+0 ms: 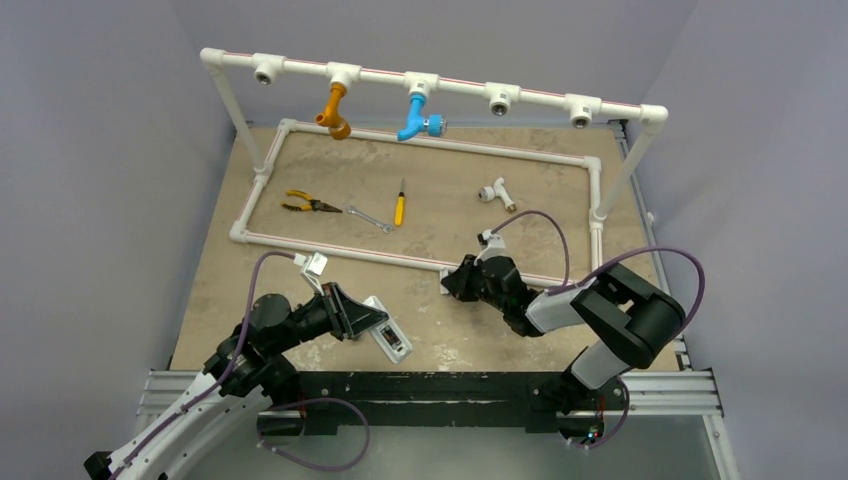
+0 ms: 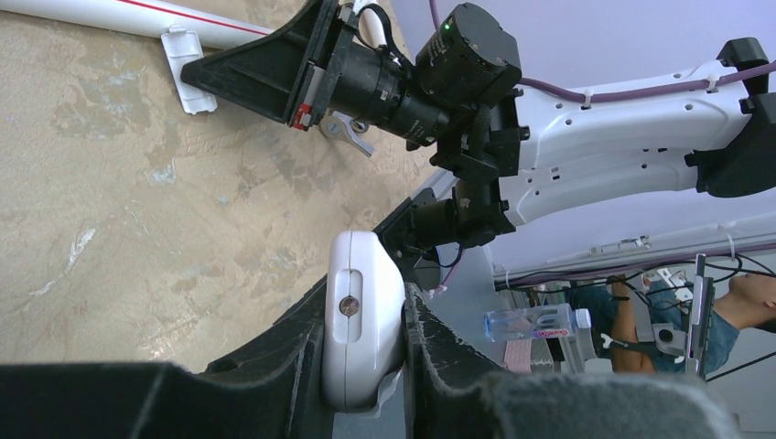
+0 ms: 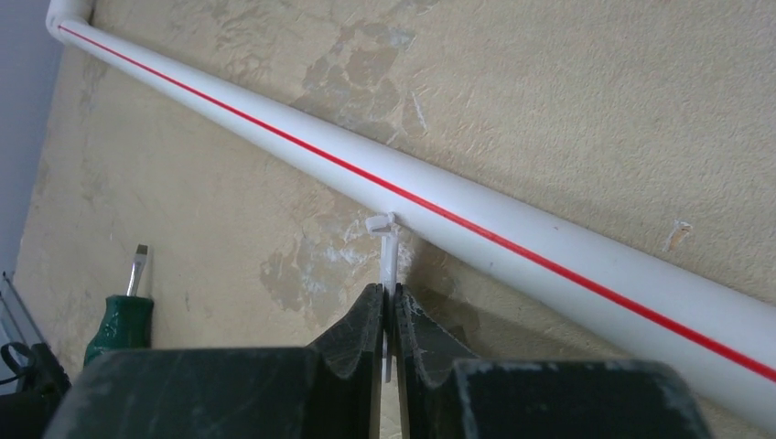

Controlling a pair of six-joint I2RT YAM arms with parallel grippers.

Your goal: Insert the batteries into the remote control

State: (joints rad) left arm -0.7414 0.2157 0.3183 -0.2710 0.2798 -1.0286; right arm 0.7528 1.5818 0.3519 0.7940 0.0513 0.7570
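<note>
White remote [image 2: 361,274] clamped in left gripper [image 2: 364,334]; right gripper [image 3: 386,300] pinches thin cover [image 3: 392,256] beside pipe [image 3: 549,265]: shallow hold, could slip or snag.

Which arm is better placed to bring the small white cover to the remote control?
Right: the right gripper pinches the cover beside the pipe, while the left gripper is clamped on the remote control.

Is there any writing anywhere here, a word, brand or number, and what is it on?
Nothing can be read for certain.
Plastic bottle's label, behind the table in the left wrist view: printed, too blurred to read.
Remote control: no lettering shows.
White pipe: only a plain red stripe.
Thin white cover in the right gripper: no lettering shows.
</note>
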